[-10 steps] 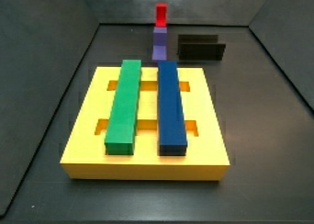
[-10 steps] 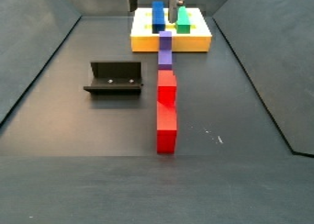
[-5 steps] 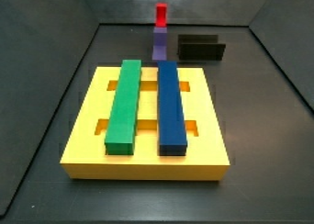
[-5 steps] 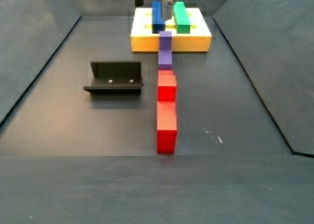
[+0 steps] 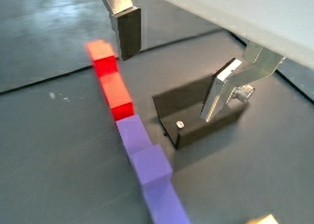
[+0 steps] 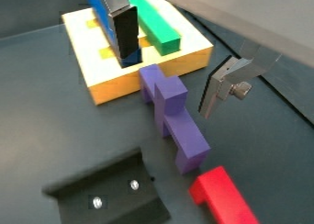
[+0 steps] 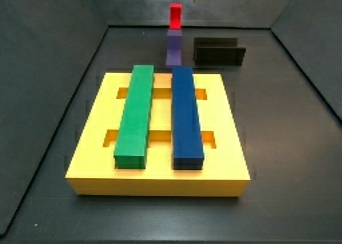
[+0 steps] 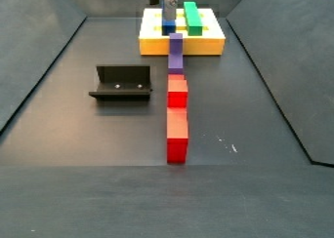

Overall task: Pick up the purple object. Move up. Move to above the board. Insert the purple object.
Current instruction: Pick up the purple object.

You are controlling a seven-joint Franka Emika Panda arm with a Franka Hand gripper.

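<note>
Pickup is not yet done: the claw (image 6: pixel 172 60) hangs spread and empty above the purple bar (image 6: pixel 173 117), which lies on the floor beside the board (image 6: pixel 117 70). Next: descend astride its middle block and pinch.

The gripper (image 6: pixel 172 58) hangs with fingers (image 6: pixel 223 85) spread over the purple object (image 6: pixel 175 122); red bar (image 6: pixel 227 198) abuts one end, board (image 6: pixel 113 76) seemingly the other, fixture (image 6: pixel 105 194) at nine o'clock.

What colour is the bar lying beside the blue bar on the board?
Green, clearest in a side view.
</note>
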